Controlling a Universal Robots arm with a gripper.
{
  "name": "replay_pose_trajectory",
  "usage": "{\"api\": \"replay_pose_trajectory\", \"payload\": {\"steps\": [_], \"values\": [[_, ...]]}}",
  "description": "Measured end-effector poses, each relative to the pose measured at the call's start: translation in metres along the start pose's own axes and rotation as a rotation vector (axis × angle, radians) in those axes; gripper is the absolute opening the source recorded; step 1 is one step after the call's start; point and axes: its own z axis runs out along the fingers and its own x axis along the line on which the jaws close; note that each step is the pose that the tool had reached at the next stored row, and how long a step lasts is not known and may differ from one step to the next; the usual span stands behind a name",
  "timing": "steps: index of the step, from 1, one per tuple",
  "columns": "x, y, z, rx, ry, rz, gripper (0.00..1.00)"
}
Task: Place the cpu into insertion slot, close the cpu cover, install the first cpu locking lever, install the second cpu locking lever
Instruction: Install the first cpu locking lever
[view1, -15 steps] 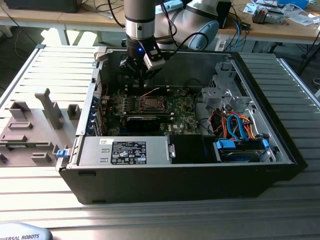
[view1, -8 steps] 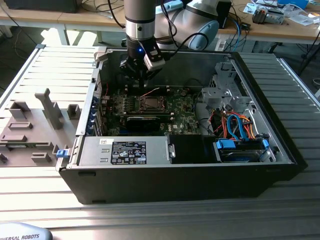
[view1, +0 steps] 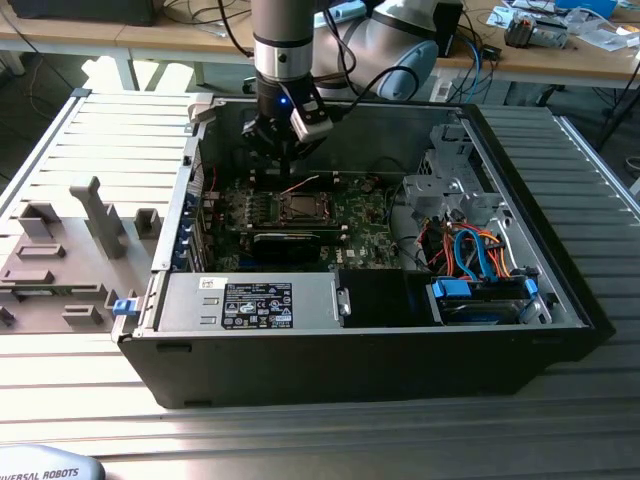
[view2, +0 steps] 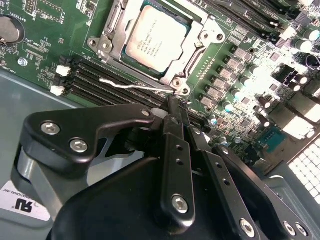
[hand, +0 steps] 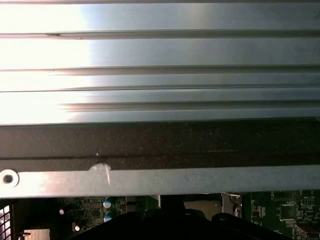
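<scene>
The gripper (view1: 283, 150) hangs inside the open computer case (view1: 560, 300), above the far edge of the green circuit board (view1: 370, 235), just behind the insertion slot (view1: 300, 207). In the second wrist view the fingers (view2: 176, 125) are pressed together, their tips meeting at a narrow point with no visible gap. The tips sit at the end of a thin silvery locking lever (view2: 135, 84), at the corner of the socket frame; whether they pinch the lever or merely touch it cannot be told.

The cpu (view2: 156, 39) lies flat in the insertion slot, its dull silver-grey top facing up. The cpu cover (view2: 197, 44) lies down around the chip, which shows through the cover's square window. The locking lever runs along one side of the socket, beside the black memory slots (view2: 100, 80), and appears slightly raised off the board.

In the exterior view, the case rests on a ribbed metal worktop (view1: 330, 430). Within the case, a silver power supply (view1: 250, 300) sits at the near wall, and a drive bay with blue and orange cables (view1: 480, 260) sits toward the exterior view's right. Grey fixture blocks (view1: 90, 225) stand on the worktop at the exterior view's left.

In the first wrist view, the ribbed worktop and the dark case wall (hand: 160, 142) appear above a strip of the circuit board.
</scene>
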Motion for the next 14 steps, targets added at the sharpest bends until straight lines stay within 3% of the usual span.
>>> {"api": "replay_pose_trajectory", "payload": {"steps": [14], "values": [[-0.0035, 0.0001, 0.0009, -0.0001, 0.0000, 0.000, 0.11]]}}
